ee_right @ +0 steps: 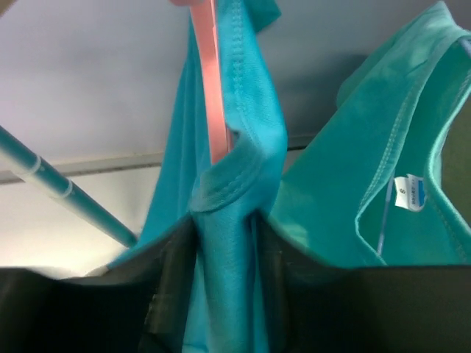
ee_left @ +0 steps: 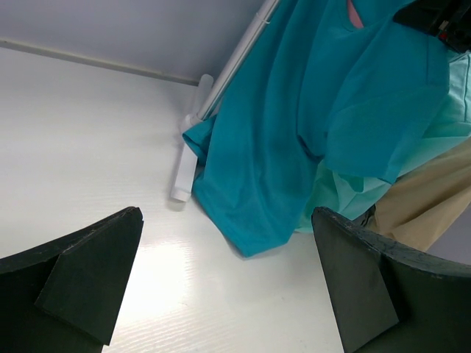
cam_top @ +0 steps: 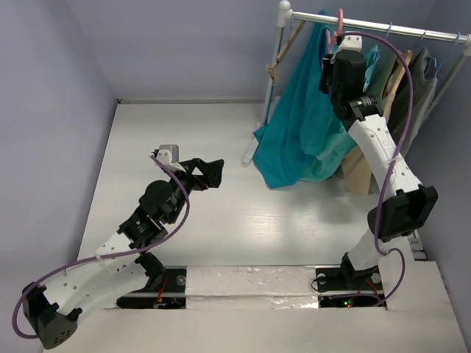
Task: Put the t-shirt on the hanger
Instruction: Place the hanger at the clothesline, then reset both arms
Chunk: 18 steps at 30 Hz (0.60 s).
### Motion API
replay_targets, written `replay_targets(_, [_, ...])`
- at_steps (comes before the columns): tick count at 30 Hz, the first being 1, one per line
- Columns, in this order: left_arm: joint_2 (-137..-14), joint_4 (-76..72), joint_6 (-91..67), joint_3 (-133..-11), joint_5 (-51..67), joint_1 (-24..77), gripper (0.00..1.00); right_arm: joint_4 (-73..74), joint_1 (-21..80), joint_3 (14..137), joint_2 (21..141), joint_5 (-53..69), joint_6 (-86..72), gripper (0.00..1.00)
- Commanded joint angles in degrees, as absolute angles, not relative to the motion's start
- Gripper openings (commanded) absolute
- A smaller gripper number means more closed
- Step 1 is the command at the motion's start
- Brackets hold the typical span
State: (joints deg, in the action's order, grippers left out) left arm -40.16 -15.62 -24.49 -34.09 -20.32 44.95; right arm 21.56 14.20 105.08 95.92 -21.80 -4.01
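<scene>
Top view: right gripper (cam_top: 335, 53) fingers hidden behind the wrist, at 1 o'clock. The arm reaches up to the rail (cam_top: 401, 31). T-shirt (cam_top: 291, 140) hangs below the hanger (cam_top: 339, 22). Left arm is bent low at 8 o'clock.

Left wrist: left gripper (ee_left: 228, 283) is spread wide and holds nothing, its fingers cut off at the bottom. T-shirt at 1 o'clock, with a mint garment (ee_left: 346, 195) behind it.

Right wrist: fingers are opening around the t-shirt's collar fold at 6 o'clock. The hanger's pink bar runs into the collar, its top cut off at 12.

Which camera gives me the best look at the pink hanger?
Right wrist: the hanger is close-up, its pink arm entering the t-shirt collar. Top external shows only its hook at the rail; left wrist, a pink sliver at the neckline.
</scene>
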Motion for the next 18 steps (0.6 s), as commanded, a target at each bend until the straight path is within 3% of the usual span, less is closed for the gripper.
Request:
replay_targets(1, [-39.64,-18.54,-24.43,-33.22,-21.36,45.18,0.99,17.32,13.71,101.28,91.16,-23.82,-5.27,0.47])
replay_targets(2, [-39.73,-18.63,-24.52,-33.14,-21.62,45.18,0.99,16.53,13.71,99.34,89.75,-23.82,-5.62,0.64])
replay_targets(5, [-40.25,-18.46,-24.52,-33.22,-22.67,45.18,0.99,12.66,13.71,91.62,82.72,-23.38,-7.20,0.99])
replay_targets(18, [-40.69,-20.04,-25.22,-32.61,-23.47,45.18,0.99,13.79,13.71,67.06,47.30,-10.90,-20.56,1.00])
